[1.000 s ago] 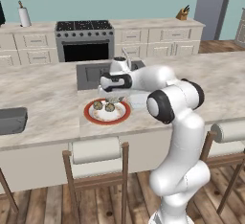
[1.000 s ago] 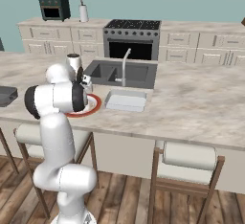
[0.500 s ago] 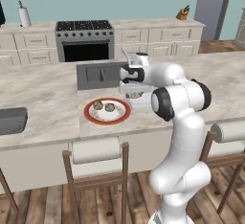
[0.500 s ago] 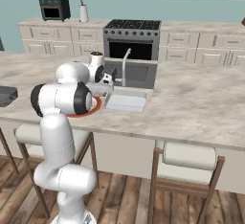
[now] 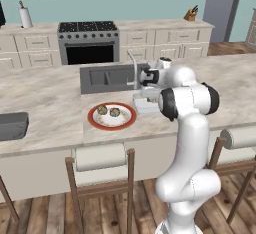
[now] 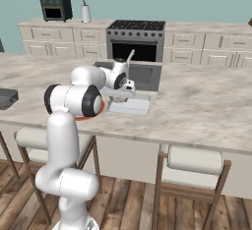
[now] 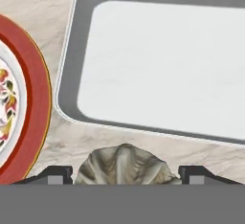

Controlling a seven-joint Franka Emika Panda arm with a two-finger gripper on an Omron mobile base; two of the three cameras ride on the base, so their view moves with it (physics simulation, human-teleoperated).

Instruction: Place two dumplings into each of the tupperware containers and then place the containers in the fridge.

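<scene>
1. Whereas a second ago the gripper hung over the plate, it now sits over the container just beside that plate, on the counter in front of the sink.
2. The arm has swung right, while the base and both base views have stayed put.
3. In the hand view, a dumpling sits wedged between the two fingertips. The jaws stand wide, but they are closed on it, so I judge it held.
4. That dumpling hangs near the container's edge on the plate side, not yet over its pale floor, and the red rim of the plate shows at the left of the hand view.
5. Two dumplings lie on the plate, side by side and close together.
6. The container looks empty, so this would be its first dumpling.
7. What this means: the carry is nearly done. The hand likely needs to move a little further in over the floor before letting go, or the dumpling may catch the rim.
8. Much remains: more dumplings, the second container, and the fridge.
</scene>
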